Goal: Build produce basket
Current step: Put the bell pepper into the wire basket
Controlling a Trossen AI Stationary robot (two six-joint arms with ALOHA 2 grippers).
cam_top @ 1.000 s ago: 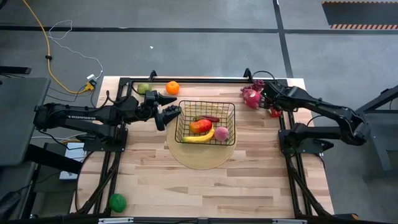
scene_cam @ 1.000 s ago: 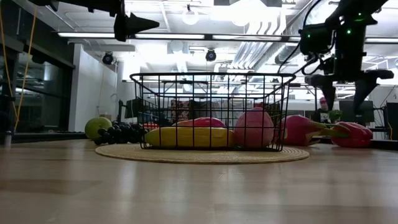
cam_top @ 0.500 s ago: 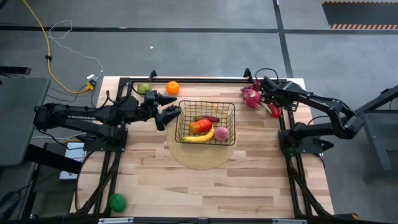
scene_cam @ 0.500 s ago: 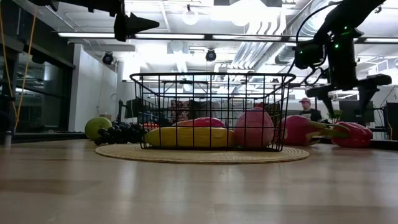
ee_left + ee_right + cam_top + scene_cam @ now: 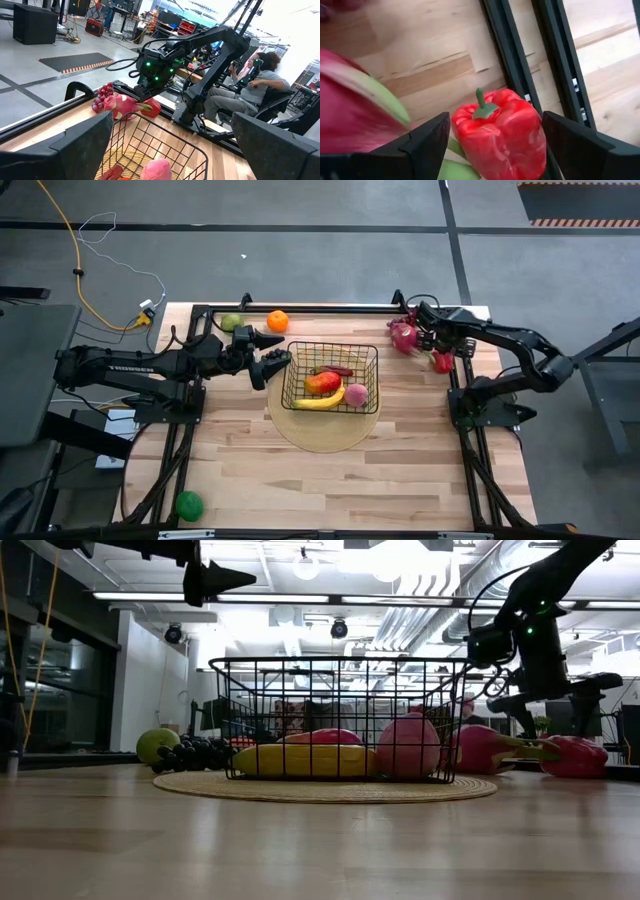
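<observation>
- High view: pale wood bench (image 5: 330, 470) on a grey floor, yellow cable (image 5: 75, 255) lying off the far-left corner. Black wire basket (image 5: 331, 376) sits mid-bench on a round pale disc (image 5: 322, 438); inside are the banana (image 5: 322, 401), a red-orange mango (image 5: 322, 382) and a pink peach (image 5: 356, 394). Orange (image 5: 277, 321) and green pear (image 5: 231, 323) lie at the far edge, a green ball (image 5: 188, 504) at the near-left corner.
- High view, arms: left arm stretched level across the bench, left hand (image 5: 268, 352) just beside the basket's left wall, fingers spread, holding nothing. Right arm reaches in from the right; right hand (image 5: 428, 340) is over the dragon fruit (image 5: 403, 336) and red pepper (image 5: 442, 361) at the far right.
- Low view: workshop ceiling with strip lights and pipes behind. Basket upright on the disc; dark grapes (image 5: 195, 753) and the pear to its left, dragon fruit and pepper to its right. Right hand hangs above those two, not touching.
- Left wrist view: room with a seated person (image 5: 250, 90) behind the bench; left fingers (image 5: 80, 145) wide apart, basket rim between them, right arm beyond.
- Right wrist view: right fingers (image 5: 427, 145) parted, gripping nothing; pepper lies on the bench between them, dragon fruit touching it.
</observation>
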